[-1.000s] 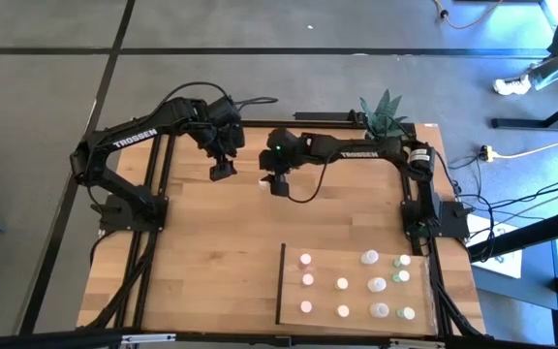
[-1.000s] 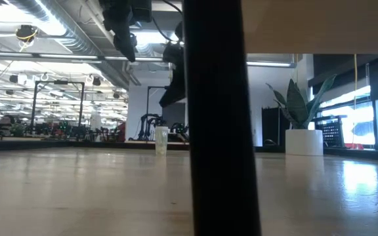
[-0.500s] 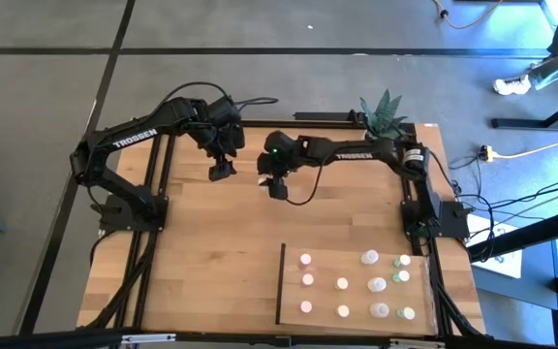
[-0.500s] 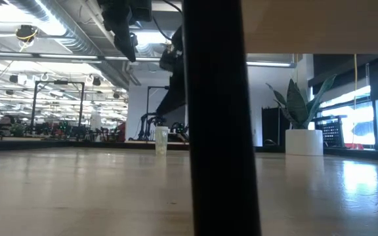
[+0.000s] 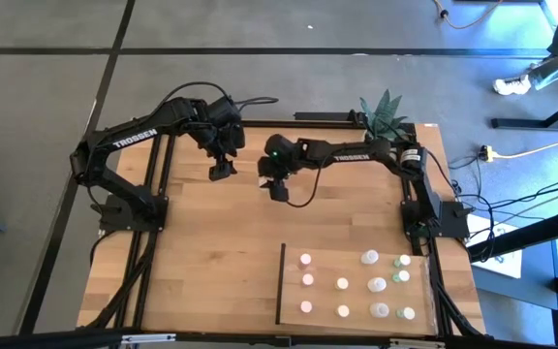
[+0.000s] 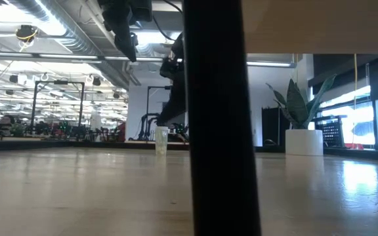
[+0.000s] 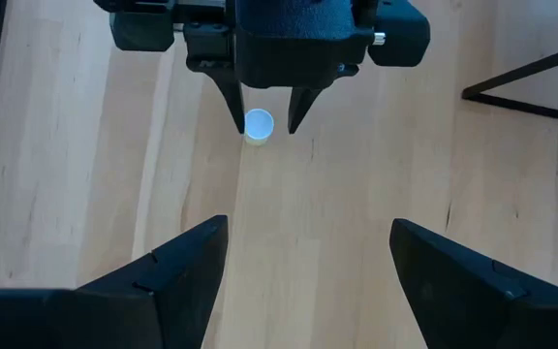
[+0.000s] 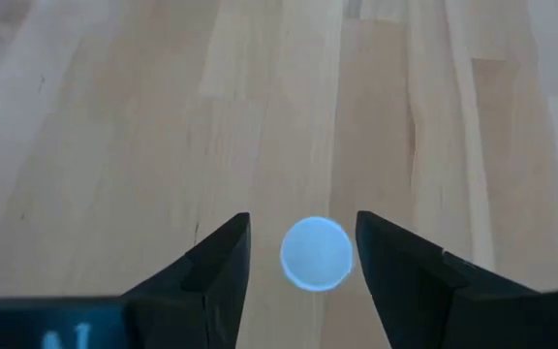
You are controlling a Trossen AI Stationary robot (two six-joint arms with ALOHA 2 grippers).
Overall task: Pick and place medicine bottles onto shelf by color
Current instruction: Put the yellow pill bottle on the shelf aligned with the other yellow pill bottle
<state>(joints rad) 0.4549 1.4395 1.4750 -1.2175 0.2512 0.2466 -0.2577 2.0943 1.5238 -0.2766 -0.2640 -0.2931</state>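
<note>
The right gripper (image 8: 303,257) hangs over the tabletop (image 5: 211,252) with fingers apart, straddling one lone medicine bottle (image 8: 316,253), well apart from the shelf (image 5: 356,286); best to descend straight, keep the cap centred, then close gently; the left gripper (image 5: 221,172) waits nearby, fingers apart.

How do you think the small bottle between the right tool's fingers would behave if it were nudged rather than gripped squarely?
The bottle looks tiny and round beside the right tool, so it is probably light and easily knocked. In the low view it stands upright and narrow, so an off-centre push might tip it, then roll it.
</note>
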